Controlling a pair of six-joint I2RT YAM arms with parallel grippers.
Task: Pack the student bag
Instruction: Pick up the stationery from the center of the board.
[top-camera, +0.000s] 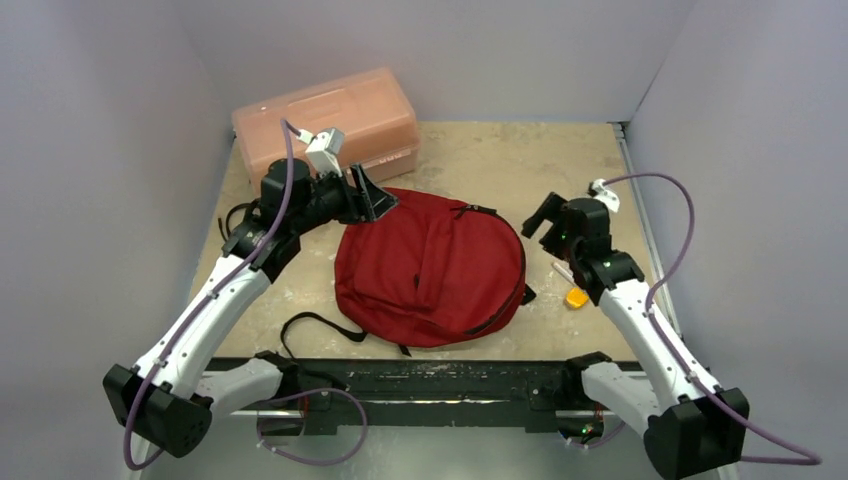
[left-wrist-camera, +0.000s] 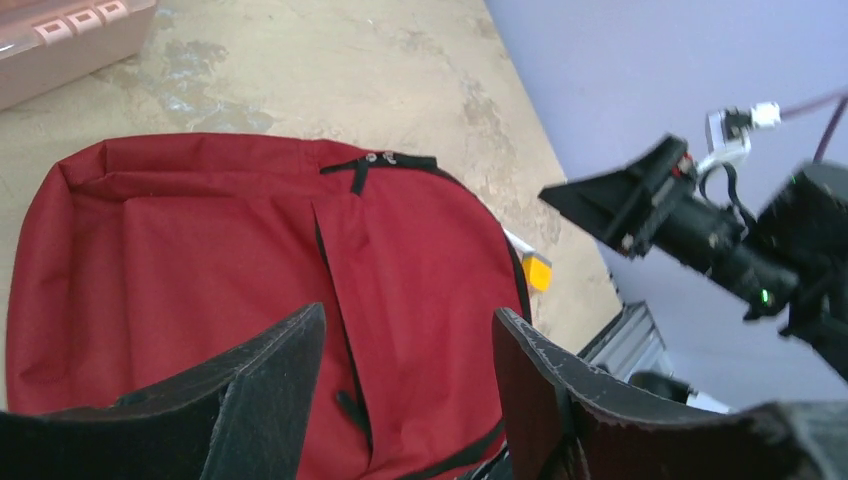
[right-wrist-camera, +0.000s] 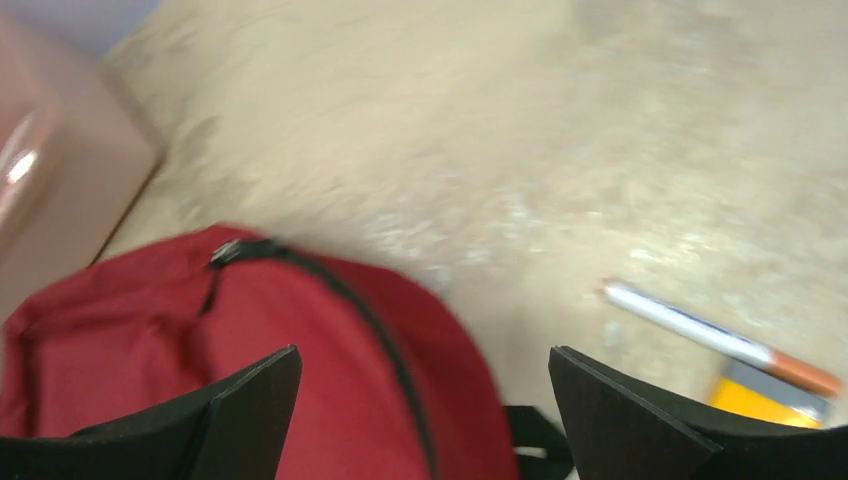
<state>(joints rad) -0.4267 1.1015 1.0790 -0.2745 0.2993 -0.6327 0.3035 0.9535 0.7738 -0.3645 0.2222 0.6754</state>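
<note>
The dark red student bag (top-camera: 430, 265) lies flat in the middle of the table, zipped, black zipper pulls (left-wrist-camera: 372, 160) at its far edge. It also shows in the left wrist view (left-wrist-camera: 200, 260) and the right wrist view (right-wrist-camera: 150, 320). My left gripper (top-camera: 372, 197) is open and empty above the bag's far left edge. My right gripper (top-camera: 538, 218) is open and empty well above the table, just right of the bag's right edge. A white pen with an orange end (right-wrist-camera: 715, 338) and a small yellow-orange item (top-camera: 576, 297) lie on the table right of the bag.
A translucent orange-pink plastic box (top-camera: 325, 120) stands closed at the back left. The bag's black straps (top-camera: 315, 325) trail toward the near edge. Purple walls enclose the table on three sides.
</note>
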